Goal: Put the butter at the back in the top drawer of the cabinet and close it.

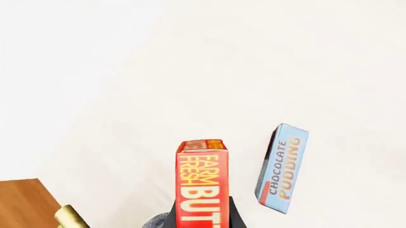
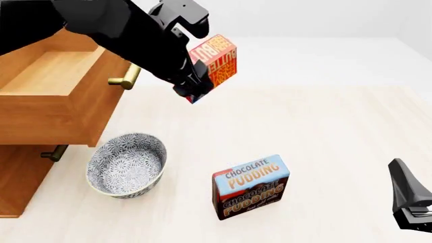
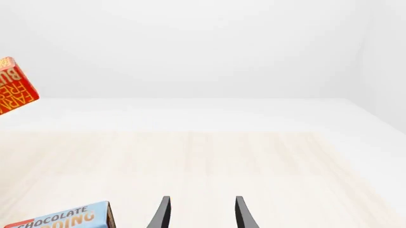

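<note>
Aloft, the butter (image 2: 214, 59) hangs clamped in the left gripper (image 2: 200, 84) beside the pulled-out top drawer (image 2: 64, 104).
Far right, the right gripper (image 3: 200, 214) rests spread, empty, near the pudding box (image 2: 251, 186).

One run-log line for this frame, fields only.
left gripper: shut on butter, airborne | top drawer: open | right gripper: open, idle | step: carrying to drawer
</note>
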{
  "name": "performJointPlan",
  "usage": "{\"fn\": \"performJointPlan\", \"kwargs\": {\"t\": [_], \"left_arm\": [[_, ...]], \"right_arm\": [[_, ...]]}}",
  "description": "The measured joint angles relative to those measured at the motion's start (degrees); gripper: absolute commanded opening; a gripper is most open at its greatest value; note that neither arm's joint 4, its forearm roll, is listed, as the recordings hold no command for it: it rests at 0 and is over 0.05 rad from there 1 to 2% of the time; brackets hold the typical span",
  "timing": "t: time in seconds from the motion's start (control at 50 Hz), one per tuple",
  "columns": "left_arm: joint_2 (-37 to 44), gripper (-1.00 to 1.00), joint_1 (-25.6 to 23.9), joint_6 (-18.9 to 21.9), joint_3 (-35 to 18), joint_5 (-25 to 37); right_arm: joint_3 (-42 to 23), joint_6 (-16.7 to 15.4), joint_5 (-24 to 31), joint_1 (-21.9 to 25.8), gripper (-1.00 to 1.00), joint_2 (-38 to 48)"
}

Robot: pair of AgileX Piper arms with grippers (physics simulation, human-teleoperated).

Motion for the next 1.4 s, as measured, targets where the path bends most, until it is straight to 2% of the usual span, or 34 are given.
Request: {"fn": "performJointPlan", "kwargs": {"t": [0.38,1.34,1.4], "left_arm": [[-5.3,-1.0,3.29,1.84,3.04,1.11],[-6.18,-1.0,3.84,2.17,3.58,1.31],[-11.57,-1.0,7.65,4.33,4.42,4.46]], "right_arm": [[0.0,0.0,0.0,0.0,1.0,0.0],[0.0,0.0,0.0,0.0,1.0,0.0],[0.0,0.0,0.0,0.0,1.0,0.0]]}}
